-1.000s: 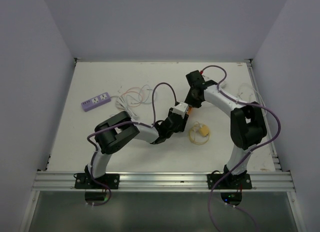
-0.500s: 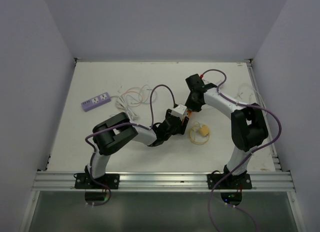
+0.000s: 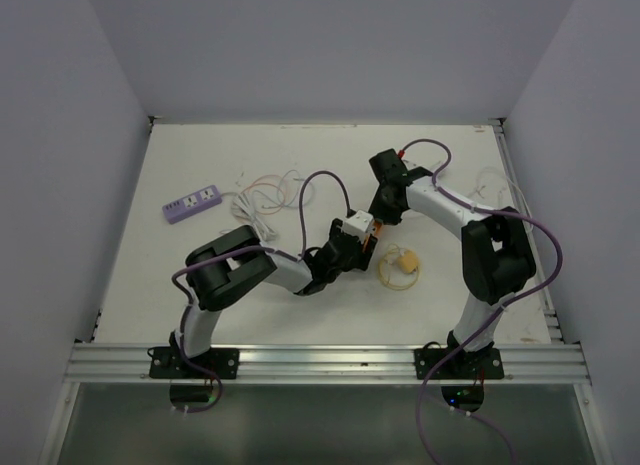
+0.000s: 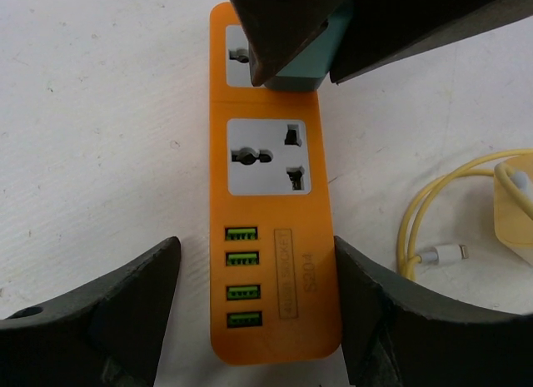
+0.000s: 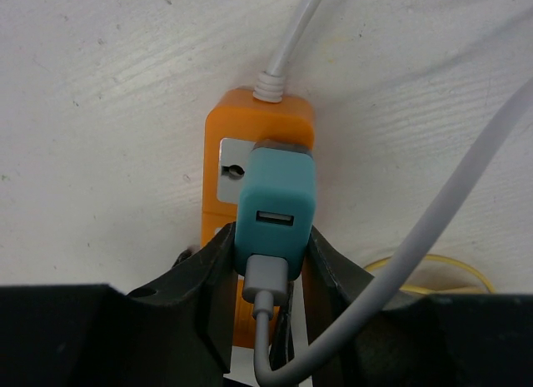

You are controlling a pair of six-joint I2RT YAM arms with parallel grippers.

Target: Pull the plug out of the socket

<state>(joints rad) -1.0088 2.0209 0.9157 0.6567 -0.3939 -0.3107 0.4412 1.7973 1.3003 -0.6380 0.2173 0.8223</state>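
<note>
An orange socket strip point(image 4: 271, 237) lies flat on the white table, with two outlets and several green USB ports. My left gripper point(image 4: 254, 262) is open and straddles the strip's near end. Its right finger is against the strip's edge and its left finger stands apart from it. A teal plug point(image 5: 275, 208) sits over the strip's point(image 5: 266, 112) far outlet, with a grey cable point(image 5: 265, 304) running from its face. My right gripper point(image 5: 271, 254) is shut on the plug's two sides. Whether the prongs are still seated is hidden. In the top view both grippers meet at the strip point(image 3: 370, 228).
A yellow cable with a pale charger point(image 3: 400, 268) lies just right of the strip. The strip's white cord point(image 5: 291, 29) runs away from it. A purple power strip point(image 3: 192, 202) and loose white and pink wires point(image 3: 265, 200) lie at the back left.
My left gripper's jaws have spread wider around the orange strip. The right gripper has shifted slightly toward the front of the table. The right gripper stays shut on the plug.
</note>
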